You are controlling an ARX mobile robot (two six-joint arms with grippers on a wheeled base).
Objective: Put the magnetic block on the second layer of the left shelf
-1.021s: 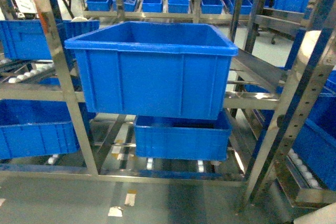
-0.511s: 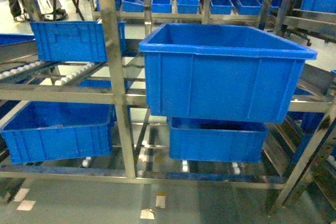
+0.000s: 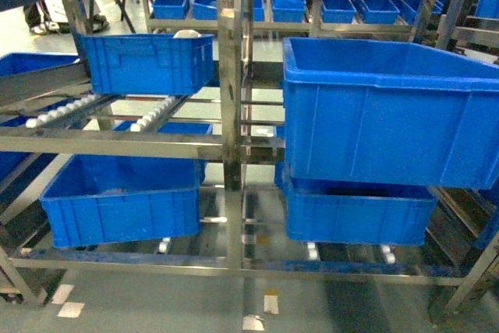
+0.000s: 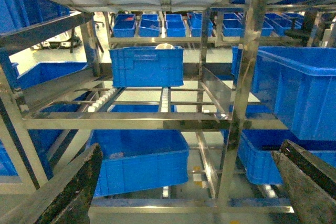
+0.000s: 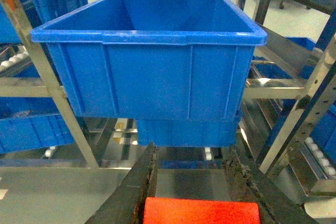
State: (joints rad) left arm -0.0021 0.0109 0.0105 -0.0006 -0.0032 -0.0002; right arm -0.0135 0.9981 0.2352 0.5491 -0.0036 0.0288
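View: my head camera has swung left — left shelf second layer (image 3: pixel 117 144) now faces me.
Right gripper (image 5: pixel 191 182): pinching magnetic block (image 5: pixel 201 212).
Left gripper (image 4: pixel 184 182): spread, empty — placement remains.

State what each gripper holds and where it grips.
Right gripper clamps the red magnetic block by its two opposite sides. Left gripper is open, holding nothing.

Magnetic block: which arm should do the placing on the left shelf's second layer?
Right. Its gripper is already shut on the magnetic block. The left gripper is open and empty, though it faces the left shelf second layer more squarely, so the right arm would likely need to reach leftwards.
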